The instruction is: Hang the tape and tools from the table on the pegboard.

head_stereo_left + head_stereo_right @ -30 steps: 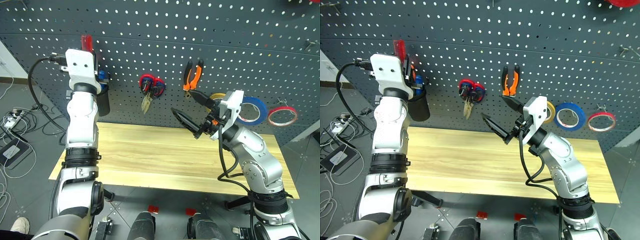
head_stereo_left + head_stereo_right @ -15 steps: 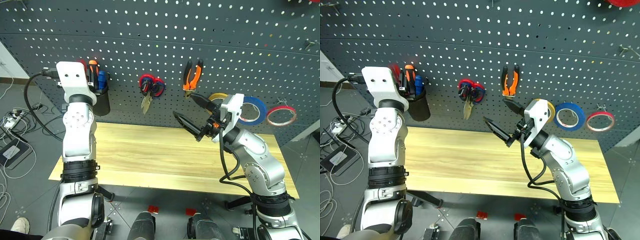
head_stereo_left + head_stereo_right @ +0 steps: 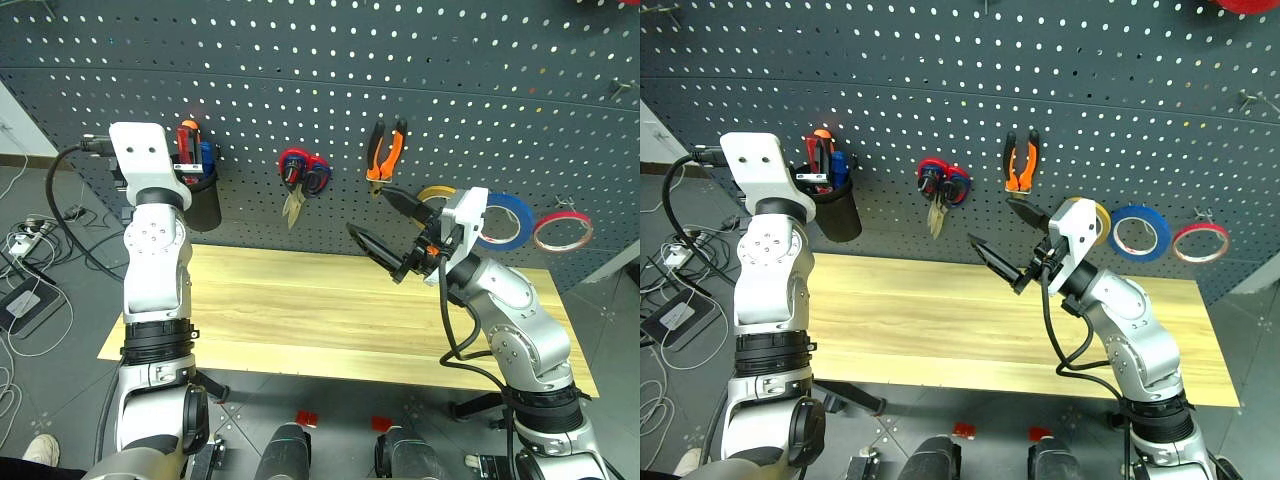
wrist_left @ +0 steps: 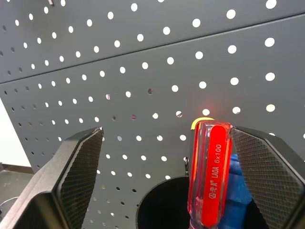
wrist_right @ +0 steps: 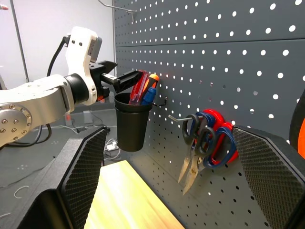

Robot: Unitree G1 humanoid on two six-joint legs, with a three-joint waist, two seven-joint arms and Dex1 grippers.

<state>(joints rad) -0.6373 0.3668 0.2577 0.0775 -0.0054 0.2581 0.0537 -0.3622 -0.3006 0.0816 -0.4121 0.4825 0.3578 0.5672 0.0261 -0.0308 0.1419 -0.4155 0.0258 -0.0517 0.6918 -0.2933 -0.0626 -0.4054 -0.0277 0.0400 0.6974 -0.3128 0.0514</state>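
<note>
My left gripper (image 4: 167,130) is open at the black cup (image 3: 203,205) on the pegboard (image 3: 400,70). The red-handled screwdriver (image 4: 209,176) stands in the cup between the fingers, close to one of them. The pliers (image 3: 385,150) hang on a hook, and the black-handled scissors (image 5: 195,138) hang beside red-handled ones. The red-rimmed tape (image 3: 563,232) hangs at the far right. My right gripper (image 3: 367,210) is held open and empty above the table (image 3: 300,310), just below the pliers.
Orange and blue screwdriver handles (image 3: 200,150) share the cup. Yellow (image 3: 435,195) and blue (image 3: 510,220) tape rolls hang behind my right wrist. Cables and a power strip (image 3: 20,245) lie on the floor to the left.
My left gripper brought the red screwdriver down into the cup and opened, letting it go. The right arm has not moved.
</note>
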